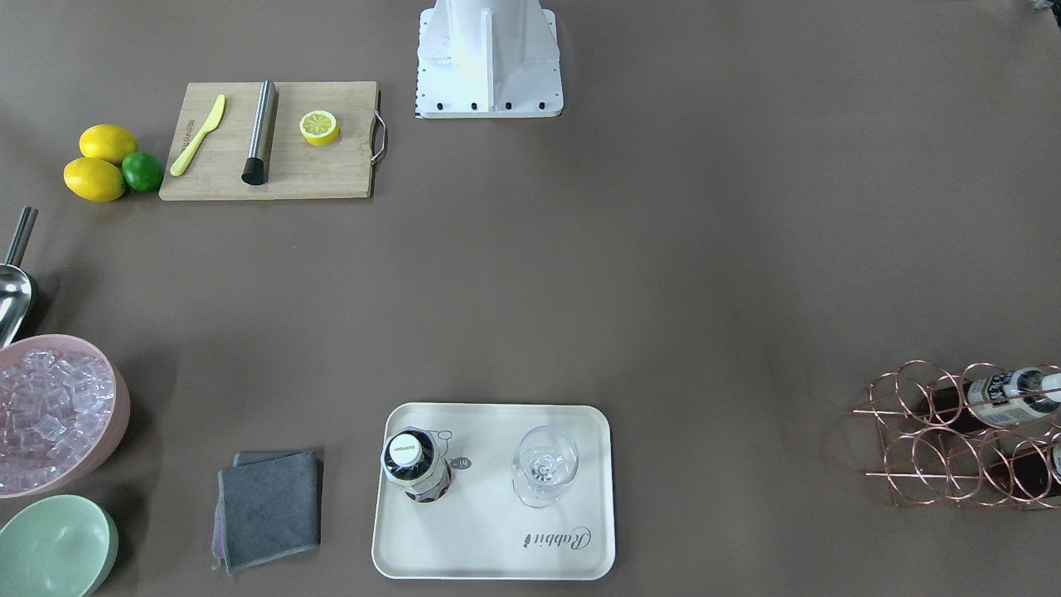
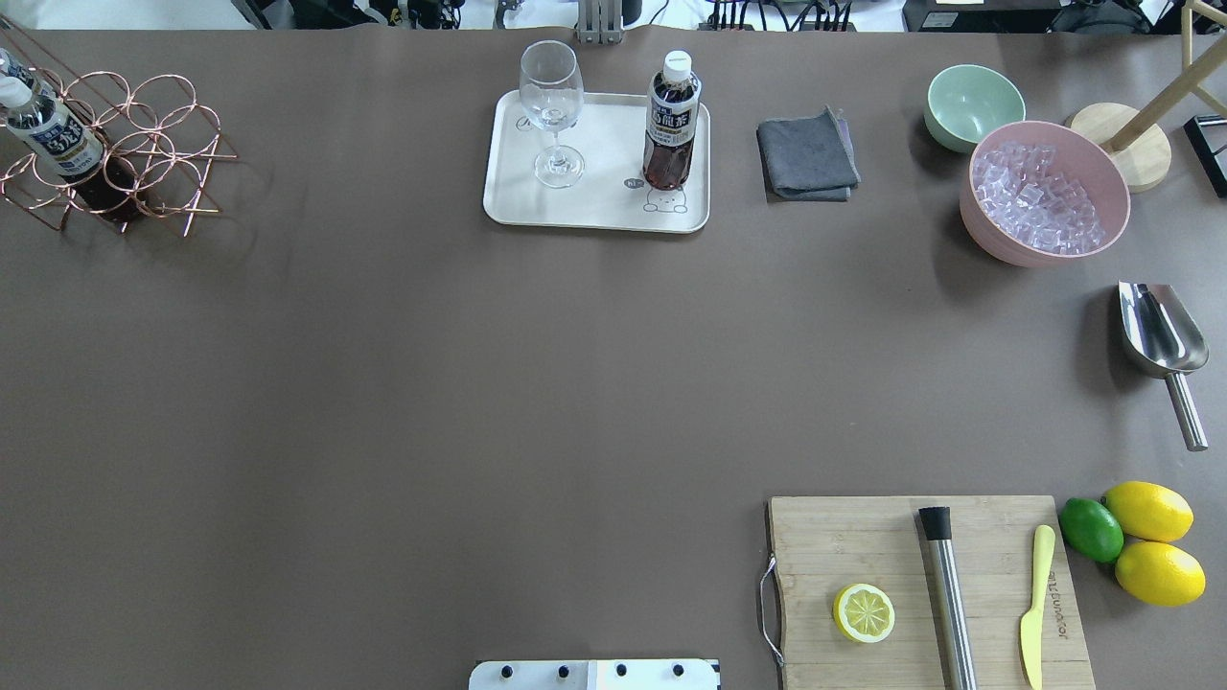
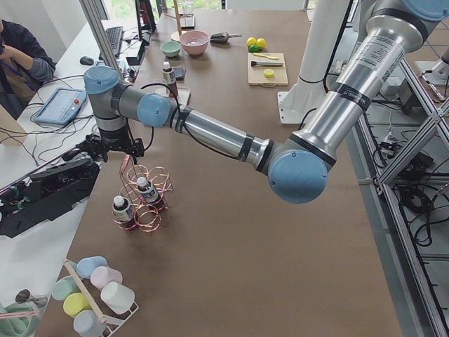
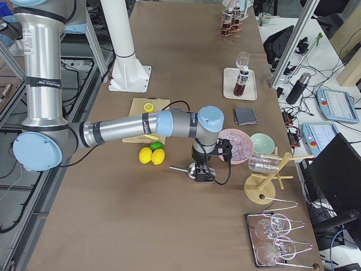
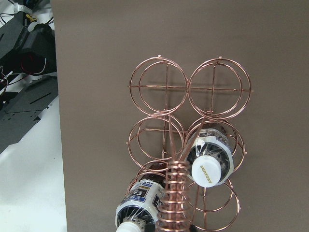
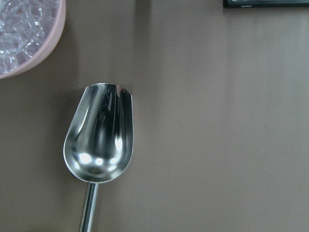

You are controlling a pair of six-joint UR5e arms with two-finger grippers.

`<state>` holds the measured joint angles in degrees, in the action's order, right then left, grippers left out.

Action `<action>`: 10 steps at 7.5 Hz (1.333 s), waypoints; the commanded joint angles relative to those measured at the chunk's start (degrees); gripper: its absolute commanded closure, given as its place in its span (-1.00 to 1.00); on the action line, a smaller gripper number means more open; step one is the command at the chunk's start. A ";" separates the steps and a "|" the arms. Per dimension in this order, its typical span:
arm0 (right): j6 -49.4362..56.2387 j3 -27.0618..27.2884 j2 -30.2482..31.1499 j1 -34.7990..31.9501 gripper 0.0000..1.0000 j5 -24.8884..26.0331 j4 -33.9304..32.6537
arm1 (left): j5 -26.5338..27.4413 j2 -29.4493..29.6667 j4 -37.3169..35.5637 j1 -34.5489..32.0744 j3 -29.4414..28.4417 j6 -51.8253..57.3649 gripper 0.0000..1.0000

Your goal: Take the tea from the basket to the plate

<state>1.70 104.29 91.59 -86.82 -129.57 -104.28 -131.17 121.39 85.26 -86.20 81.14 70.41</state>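
One tea bottle [image 2: 671, 120] stands upright on the cream plate [image 2: 594, 213], at the bear drawing; it also shows in the front view [image 1: 414, 466]. The copper wire basket [image 2: 144, 144] at the table's far left holds two more tea bottles lying in its rings [image 5: 210, 158] [image 5: 140, 209]. My left gripper [image 3: 105, 147] hovers above and beyond the basket [image 3: 144, 189]; I cannot tell if it is open or shut. My right gripper [image 4: 203, 169] hangs over a steel scoop; its state cannot be told either.
A wine glass [image 2: 551, 105] stands on the plate beside the tea. A grey cloth [image 2: 807, 153], mint bowl [image 2: 973, 103], pink ice bowl [image 2: 1045, 192] and scoop [image 2: 1160, 335] lie to the right. A cutting board [image 2: 920, 594] with lemon half sits near.
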 commanded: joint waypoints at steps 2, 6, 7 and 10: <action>5.86 -4.35 3.50 -2.56 -1.00 -2.79 1.80 | -6.47 -6.94 -1.15 -5.91 6.38 -17.78 -0.96; 5.77 -7.79 2.45 -2.47 -1.00 -4.20 7.25 | -6.82 -20.46 -2.54 -8.20 7.36 -45.39 -0.96; 5.68 -7.96 2.62 -2.47 -1.00 -4.11 7.25 | -6.82 -20.84 -6.82 -7.76 7.63 -53.11 -0.96; 5.77 -8.93 3.24 -2.47 -1.00 -4.11 7.25 | -7.35 -26.17 -7.31 -5.93 10.68 -66.08 -0.96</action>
<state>7.43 95.82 94.69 -89.30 -133.62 -97.06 -138.25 99.23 77.93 -93.63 88.86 11.87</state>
